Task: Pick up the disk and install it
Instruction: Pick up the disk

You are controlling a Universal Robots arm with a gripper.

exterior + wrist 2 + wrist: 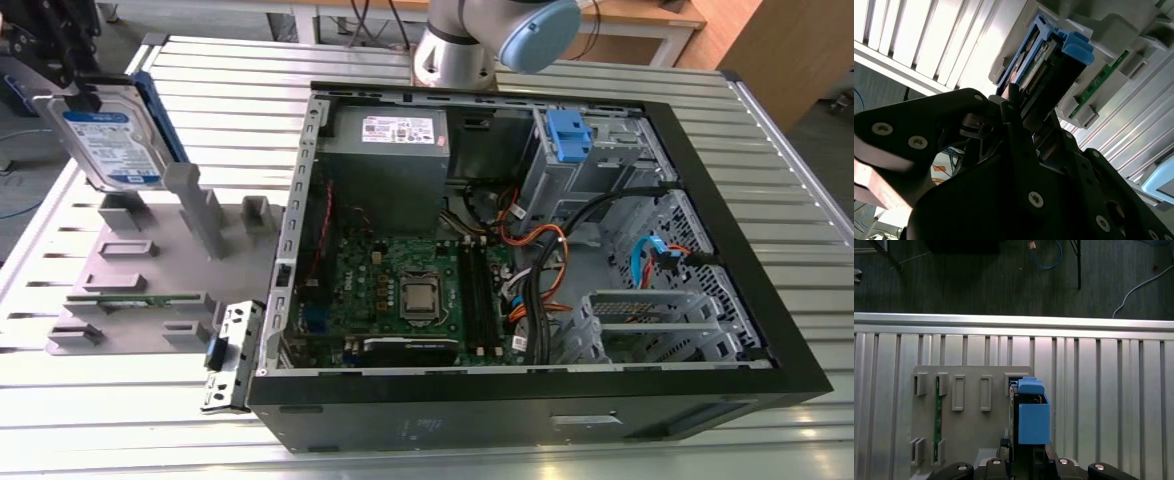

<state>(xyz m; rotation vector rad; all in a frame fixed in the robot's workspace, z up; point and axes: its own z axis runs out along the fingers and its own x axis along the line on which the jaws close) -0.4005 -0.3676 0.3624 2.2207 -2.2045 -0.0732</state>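
1. Closest to us in the second wrist view, the black metal gripper point(1021, 107) is clamped narrow on one short end of the disk point(1040, 70), a flat rectangular silver-grey metal hard drive.
2. In the exterior view the disk point(114, 140) stands upright on edge at that view's upper left, hanging from the gripper point(83, 95). Its white-and-blue label faces the camera.
3. We see its blue plastic side rails point(1033, 422) end-on in the first wrist view, with a stepped tab at the far end.
4. The disk's lower end is right over a corner of the pale grey moulded fixture plate point(154, 255). We cannot tell whether the two touch.
5. A thin green memory strip point(938, 410) sits in one of the plate's slots, well apart from the disk, with bare slots between them.
6. The plate lies on the ribbed aluminium table point(120, 440). On the exterior view's left the table edge is near the plate. On that view's right, the open black computer case point(534, 420) lies just beside the plate.
7. Inside the case, a grey metal power supply box point(400, 150) fills the far left corner. A blue plastic caddy point(567, 135) sits in the metal bay at the far right, and orange and black cables cross the floor near it.
8. Above the case the space is open. The grey and pale blue arm joint point(494, 40) stands behind its far wall.
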